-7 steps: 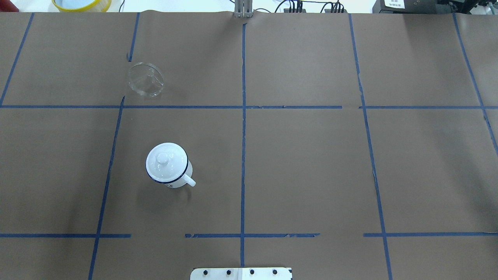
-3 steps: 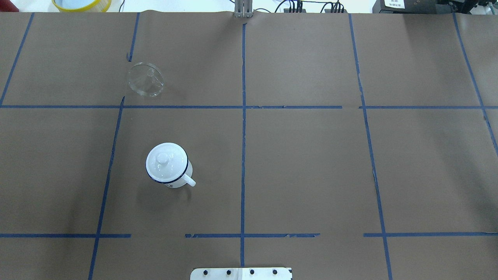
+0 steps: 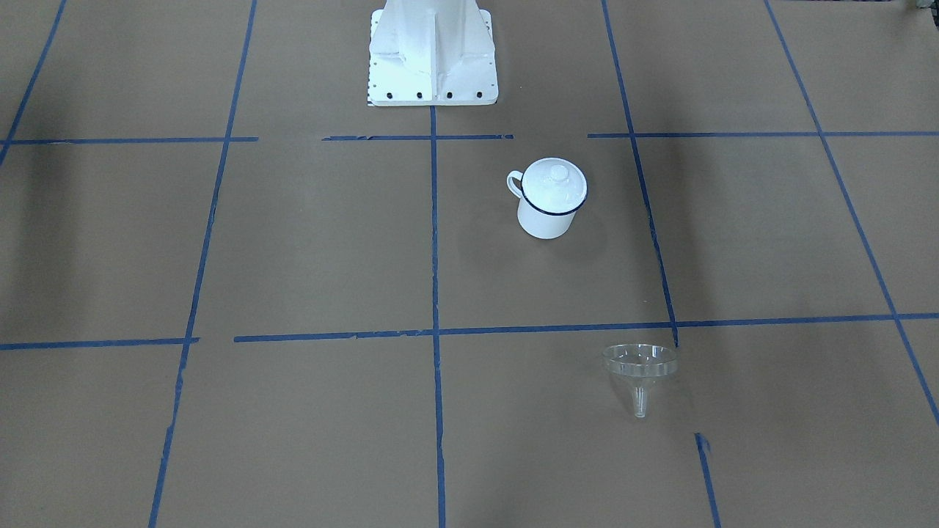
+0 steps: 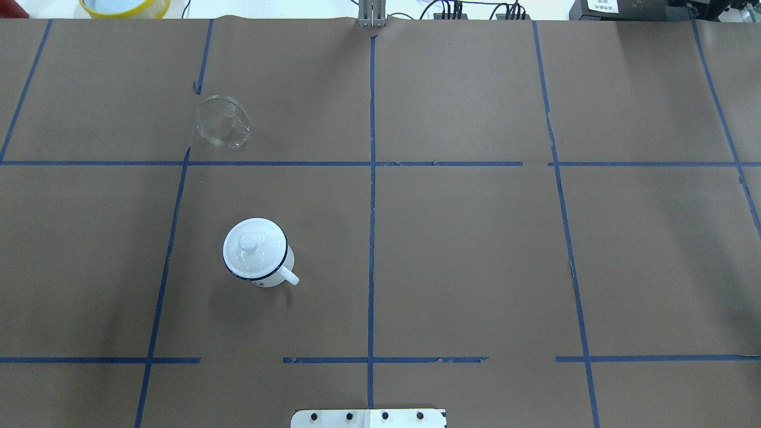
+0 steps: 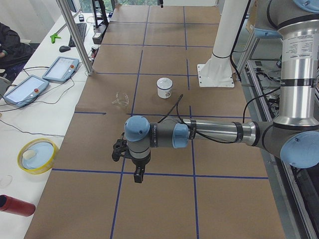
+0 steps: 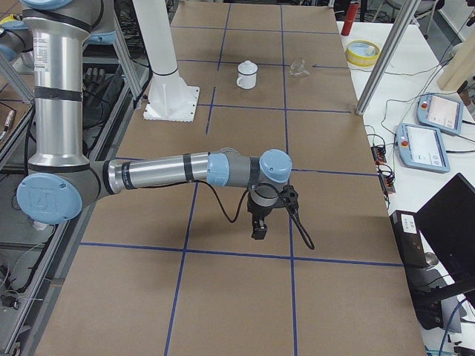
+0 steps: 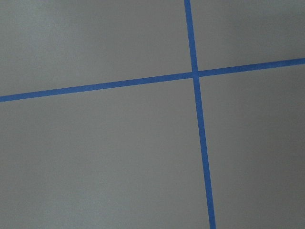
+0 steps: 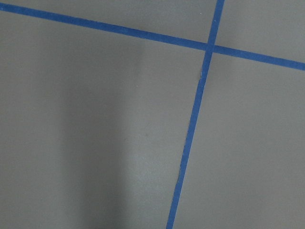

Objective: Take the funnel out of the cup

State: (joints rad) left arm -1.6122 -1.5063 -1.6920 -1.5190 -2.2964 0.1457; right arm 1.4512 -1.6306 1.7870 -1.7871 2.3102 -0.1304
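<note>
The clear plastic funnel [image 4: 222,121] lies on its side on the desk [image 4: 475,249], upper left of the overhead view, with its spout toward the top edge. The white enamel cup [image 3: 543,220] stands well apart, domed lid [image 3: 554,182] on. How far the left gripper [image 5: 137,175] and right gripper [image 6: 258,228] are open cannot be told.

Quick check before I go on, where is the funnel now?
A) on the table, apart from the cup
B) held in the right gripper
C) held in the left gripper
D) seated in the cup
A: the funnel lies on the table, well apart from the cup, whose mouth is covered by a white lid.
</note>
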